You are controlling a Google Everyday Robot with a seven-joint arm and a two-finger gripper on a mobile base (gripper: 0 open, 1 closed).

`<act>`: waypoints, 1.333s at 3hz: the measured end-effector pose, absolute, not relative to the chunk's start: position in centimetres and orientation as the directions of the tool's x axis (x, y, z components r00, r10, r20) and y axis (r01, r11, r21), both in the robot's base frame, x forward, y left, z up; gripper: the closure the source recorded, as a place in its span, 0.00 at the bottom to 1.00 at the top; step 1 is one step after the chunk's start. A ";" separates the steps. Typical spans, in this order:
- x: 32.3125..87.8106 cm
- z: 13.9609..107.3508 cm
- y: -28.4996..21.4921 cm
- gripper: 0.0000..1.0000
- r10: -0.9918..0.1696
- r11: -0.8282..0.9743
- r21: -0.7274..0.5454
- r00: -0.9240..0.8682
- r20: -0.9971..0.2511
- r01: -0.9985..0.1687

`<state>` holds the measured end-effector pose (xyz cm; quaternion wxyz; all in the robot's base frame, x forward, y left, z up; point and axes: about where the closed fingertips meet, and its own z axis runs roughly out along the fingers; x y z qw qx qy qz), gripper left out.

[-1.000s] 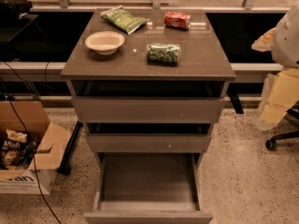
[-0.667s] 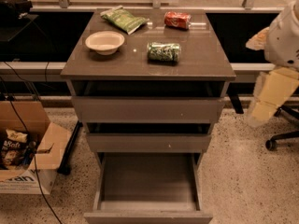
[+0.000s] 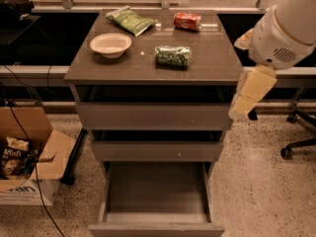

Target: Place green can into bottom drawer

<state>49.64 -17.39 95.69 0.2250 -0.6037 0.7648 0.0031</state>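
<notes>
The green can (image 3: pixel 173 56) lies on its side on the worktop (image 3: pixel 207 70), near the middle, with a shallow bowl (image 3: pixel 110 44) to one side of it, and a red can (image 3: pixel 187 21) and a flat snack bag (image 3: pixel 130 20) further back. The bottom drawer (image 3: pixel 157 227) is pulled well out below, and nothing shows on its grey floor. The end effector (image 3: pixel 246 97) hangs off the worktop's right-hand edge at a height above the worktop, well apart from the can. It is spread wide.

The task looks barely begun: the can is untouched and a reach is needed first.

The main risk, as I judge it, is the can's pose. Lying on its side, it can roll if it is touched off-centre or pressed from above, possibly towards the bowl or off the front edge. A grip across the smooth round body could also slip and squirt the can out.

Coming in from the right, the arm could clip the worktop's corner. A wide sweep might knock the red can.

The two upper drawers (image 3: pixel 153 115) sit slightly ajar and their fronts overhang the way down, so a carried can could catch on them. Let go too high, it could bounce or roll inside the deep drawer
</notes>
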 end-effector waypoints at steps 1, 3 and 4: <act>52.8 94.6 -17.1 0.00 -0.912 0.283 -0.254 -0.178 -0.369 -0.925; 60.0 93.1 -18.7 0.00 -0.885 0.331 -0.228 -0.218 -0.411 -0.916; 60.7 93.3 -18.6 0.00 -0.874 0.345 -0.232 -0.221 -0.432 -0.910</act>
